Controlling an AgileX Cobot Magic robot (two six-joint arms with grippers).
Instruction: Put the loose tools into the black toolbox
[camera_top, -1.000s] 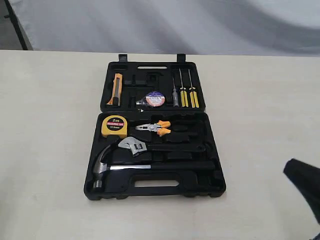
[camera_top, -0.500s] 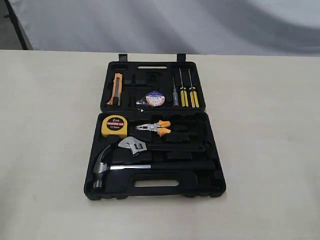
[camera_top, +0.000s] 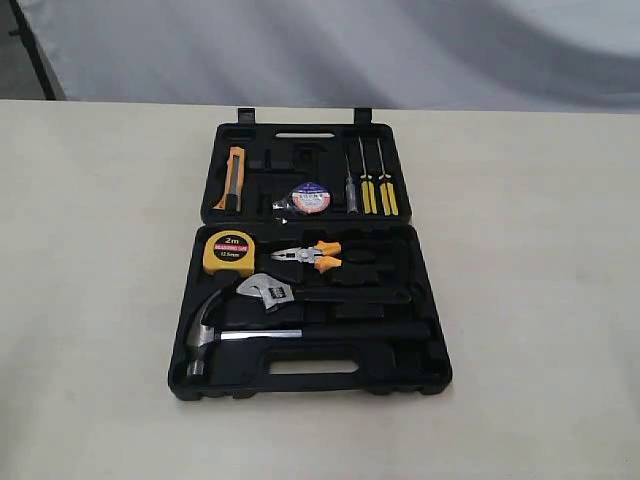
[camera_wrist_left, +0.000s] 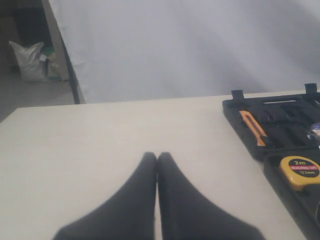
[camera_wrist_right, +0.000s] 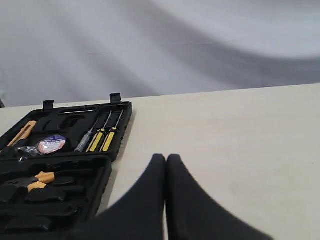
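The black toolbox (camera_top: 430, 375) lies open in the middle of the table. In its near half rest the claw hammer (camera_top: 215, 333) and the silver-jawed wrench (camera_top: 265, 291). The black tape roll (camera_top: 310, 197) with its white-purple label sits in the far half; the right wrist view shows the tape roll (camera_wrist_right: 51, 144) too. Neither gripper appears in the exterior view. My left gripper (camera_wrist_left: 157, 157) is shut with nothing in it, above bare table to the left of the toolbox (camera_wrist_left: 235, 117). My right gripper (camera_wrist_right: 165, 159) is shut and empty, to the right of the toolbox (camera_wrist_right: 117, 137).
A yellow tape measure (camera_top: 229, 253) and orange-handled pliers (camera_top: 310, 256) lie in the near half. An orange utility knife (camera_top: 233, 177) and yellow-handled screwdrivers (camera_top: 377, 190) fill the far half. A pale curtain hangs behind the table (camera_top: 90, 300).
A dark arm part that showed at the lower right edge of the exterior view a second ago has left the view. The tools and toolbox have not moved.
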